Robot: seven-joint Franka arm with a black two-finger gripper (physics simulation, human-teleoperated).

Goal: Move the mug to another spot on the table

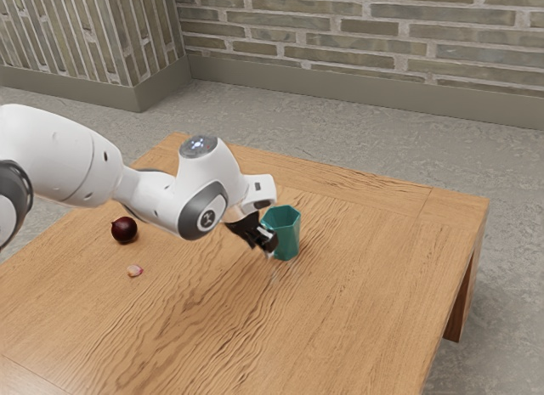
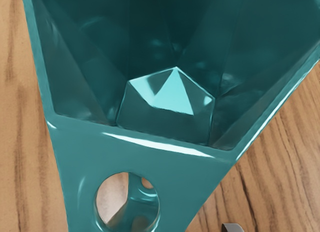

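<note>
Nearest the exterior camera: wooden table (image 1: 357,327), broad grain, front edge cut off by the frame. On it, toward the exterior view's left, a small pale pink scrap (image 1: 134,270), lying flat. Just behind that, a dark red round thing (image 1: 124,229), glossy, near the scrap but not touching.

White arm (image 1: 68,166) in from the exterior view's left, passing above both, reaching right, wrist bent down. Black gripper (image 1: 263,239) low over the tabletop near the table's middle, right against the teal mug (image 1: 287,229) on the side facing the exterior view's left. Grip state: cannot tell, contact hidden by hand and mug.

Mug faceted, mouth up, upright or close to it, about mid-table and a bit toward the far edge, well apart from the red thing and the scrap. Base on the wood or just off it: cannot tell.

Wrist view: straight down into the mug (image 2: 170,92), angular inner walls, pale faceted bottom. Flat handle (image 2: 150,162) with a round hole right under the hand. Table grain (image 2: 280,182) on either side of the mug.

Beyond the mug, more tabletop out to the far edge. Then grey floor (image 1: 382,132). Farthest back, brick wall (image 1: 382,38) with a plain strip along its foot.
</note>
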